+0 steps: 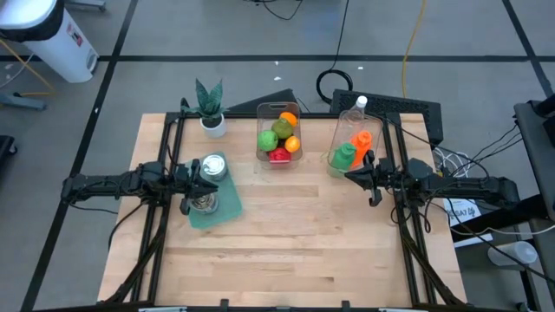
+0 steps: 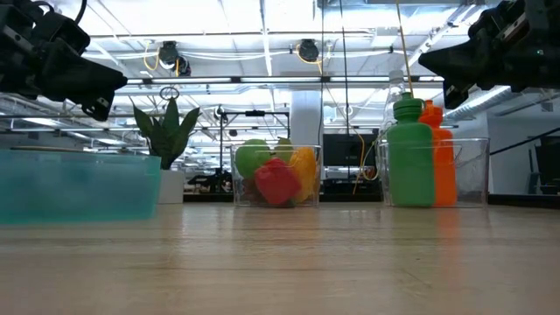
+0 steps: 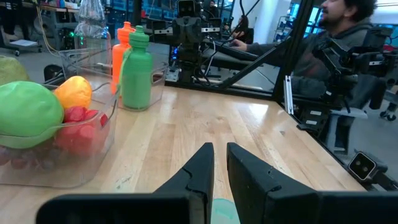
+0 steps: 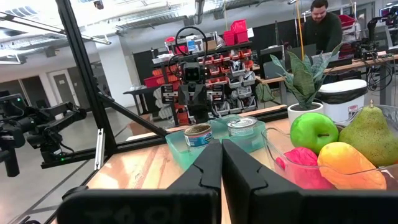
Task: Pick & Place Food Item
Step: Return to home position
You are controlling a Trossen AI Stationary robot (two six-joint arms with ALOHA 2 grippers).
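Fig.: two-arm rig w/ the fruit sorted and only the return to home left, judging by the layout. Risks first. The left gripper [image 3: 219,148] hangs over the blue bin [image 1: 227,208] and its two cans [image 4: 198,135]; a low pull-back could clip a can or drag the bin. The right gripper [image 4: 221,144] hangs raised just beside the bottle bin [image 1: 334,139], so a wide swing could knock it and tip the green bottle [image 2: 408,157] or orange bottle [image 2: 440,157]. A jolt to the table could also shake the heaped fruit loose.

Fingers: left pair closed to a thin slit, right pair all but touching; neither has hold of anything.

Food items: all lie in the clear fruit bin [image 1: 279,106] at the table's centre rear, between the potted plant [image 1: 210,108] and the bottle bin. The pear [image 4: 367,134] is yellow-green and speckled, sitting high beside a glossy green apple [image 4: 313,132]. An orange [image 1: 288,118] lies at the back, a red fruit [image 2: 276,182] low at the front. The pile seems to crest the rim
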